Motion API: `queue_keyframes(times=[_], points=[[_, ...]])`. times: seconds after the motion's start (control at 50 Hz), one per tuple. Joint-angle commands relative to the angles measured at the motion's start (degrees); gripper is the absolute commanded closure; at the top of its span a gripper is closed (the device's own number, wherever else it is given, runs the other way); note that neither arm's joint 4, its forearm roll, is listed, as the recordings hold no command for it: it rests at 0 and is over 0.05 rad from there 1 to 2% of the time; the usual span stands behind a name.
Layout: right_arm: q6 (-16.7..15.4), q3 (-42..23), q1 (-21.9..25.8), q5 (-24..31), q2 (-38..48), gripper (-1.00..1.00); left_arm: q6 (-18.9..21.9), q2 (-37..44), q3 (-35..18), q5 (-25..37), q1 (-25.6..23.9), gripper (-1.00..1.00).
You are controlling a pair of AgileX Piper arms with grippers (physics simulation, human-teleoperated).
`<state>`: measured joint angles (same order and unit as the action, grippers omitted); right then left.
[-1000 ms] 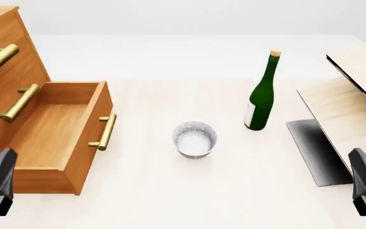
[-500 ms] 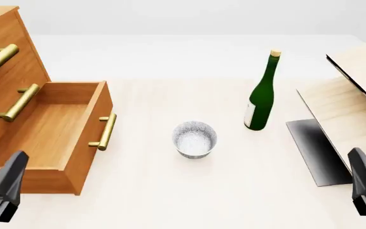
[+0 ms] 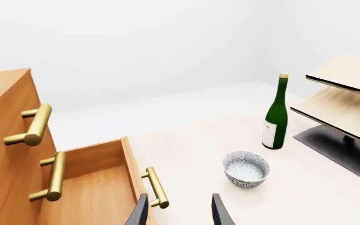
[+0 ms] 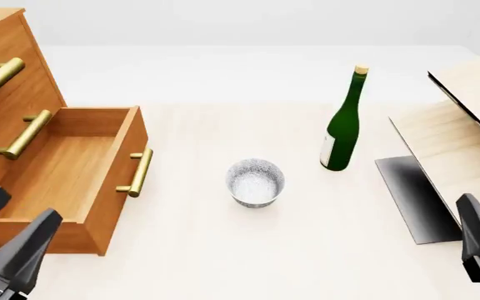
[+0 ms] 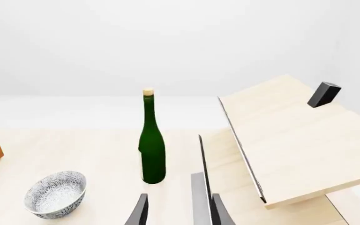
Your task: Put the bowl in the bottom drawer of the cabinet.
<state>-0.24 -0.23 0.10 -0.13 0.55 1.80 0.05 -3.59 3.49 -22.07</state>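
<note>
The large orange-brown wooden cabinet (image 4: 7,75) showed smooth matt grain, its bar handles (image 4: 25,134) shiny brass. The small white speckled bowl (image 4: 255,182) looked glazed ceramic. The dark green bottle (image 4: 342,128) was glossy glass. The pale table (image 4: 249,250) looked matt wood.

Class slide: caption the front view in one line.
Speckled bowl stands on the table between the open bottom drawer and a green bottle.

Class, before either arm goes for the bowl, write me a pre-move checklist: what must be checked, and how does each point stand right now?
1. Bottom drawer pulled open, inside bare: ok.
2. Bowl upright on the table, rim free: ok.
3. Left claw open, holding nothing: ok.
4. Right claw open, holding nothing: ok.
5. Bottle stands apart from the bowl: ok.
6. Bowl fits the drawer's depth: cannot tell.
</note>
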Motion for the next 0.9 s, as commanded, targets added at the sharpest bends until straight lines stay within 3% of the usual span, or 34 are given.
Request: queue_keyframes(times=[0.02,0.12,0.18,0.36,0.7,0.9], points=[[0.0,0.0,0.0,0.0,0.0,-1.00,1.6,0.0,-3.9,3.1,-5.5,-1.00],[0.0,-0.1,0.0,0.5,-0.4,-1.00,1.3,0.3,-4.9,3.9,-7.6,-1.00],[0.0,-0.1,0.0,0.5,-0.4,-1.00,3.1,6.9,-6.3,0.0,-11.7,-1.00],[0.0,-0.1,0.0,0.5,-0.4,-1.00,5.7,16.3,-13.7,-1.7,-17.5,-1.00],[0.0,-0.1,0.0,0.5,-0.4,-1.00,7.8,31.3,-23.0,-4.2,-20.3,-1.00],[0.0,-0.1,0.0,0.5,-0.4,-1.00,9.3,37.4,-29.6,-1.9,-20.1,-1.00]])
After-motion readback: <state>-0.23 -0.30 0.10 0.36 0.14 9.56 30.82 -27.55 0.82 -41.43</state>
